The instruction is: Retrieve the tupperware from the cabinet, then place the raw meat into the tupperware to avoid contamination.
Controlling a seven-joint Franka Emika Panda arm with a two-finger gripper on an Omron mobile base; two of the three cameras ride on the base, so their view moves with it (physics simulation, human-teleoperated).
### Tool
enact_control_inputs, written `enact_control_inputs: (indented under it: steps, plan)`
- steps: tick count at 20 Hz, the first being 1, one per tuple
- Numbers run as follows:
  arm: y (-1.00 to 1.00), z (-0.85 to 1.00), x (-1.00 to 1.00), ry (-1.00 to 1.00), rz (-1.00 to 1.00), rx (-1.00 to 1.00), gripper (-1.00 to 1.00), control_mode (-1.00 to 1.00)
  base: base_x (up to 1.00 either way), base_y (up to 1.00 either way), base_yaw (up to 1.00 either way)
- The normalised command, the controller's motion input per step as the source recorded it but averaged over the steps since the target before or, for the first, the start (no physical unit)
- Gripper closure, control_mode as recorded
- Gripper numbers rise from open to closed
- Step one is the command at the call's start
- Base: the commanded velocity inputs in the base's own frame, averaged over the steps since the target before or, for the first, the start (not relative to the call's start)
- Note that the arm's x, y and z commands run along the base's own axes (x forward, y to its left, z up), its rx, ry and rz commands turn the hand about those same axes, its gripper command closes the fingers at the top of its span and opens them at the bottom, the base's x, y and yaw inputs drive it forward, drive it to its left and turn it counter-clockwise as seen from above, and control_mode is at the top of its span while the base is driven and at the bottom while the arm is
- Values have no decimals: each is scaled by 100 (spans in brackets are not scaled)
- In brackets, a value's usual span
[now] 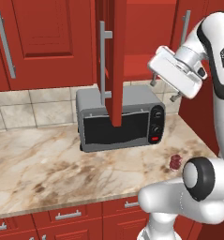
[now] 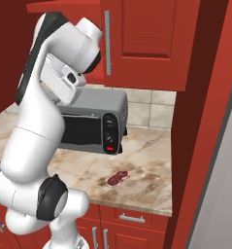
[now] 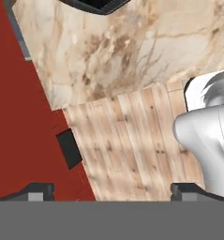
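We hold our tool (image 1: 163,90) wide open and empty, high beside the cabinet (image 1: 117,61) whose door stands ajar for reaching in, with no tupperware visible, while the raw meat (image 1: 175,161) waits on the tabletop (image 1: 48,164) right of the toaster oven (image 1: 120,117).

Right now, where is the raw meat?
The raw meat lies bare on the marble counter, in front of the toaster oven toward its knob end, near the counter's front edge; in the left base view it sits just left of the arm's dark joint.
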Motion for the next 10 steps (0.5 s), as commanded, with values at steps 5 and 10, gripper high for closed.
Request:
enact_control_inputs:
  steps: [5, 10]
  plan:
    - [-54, 1, 0, -21, 12, -27, -100, -100, 0, 0, 0]
    - [-42, 7, 4, -35, 9, -21, -100, -100, 0, 0, 0]
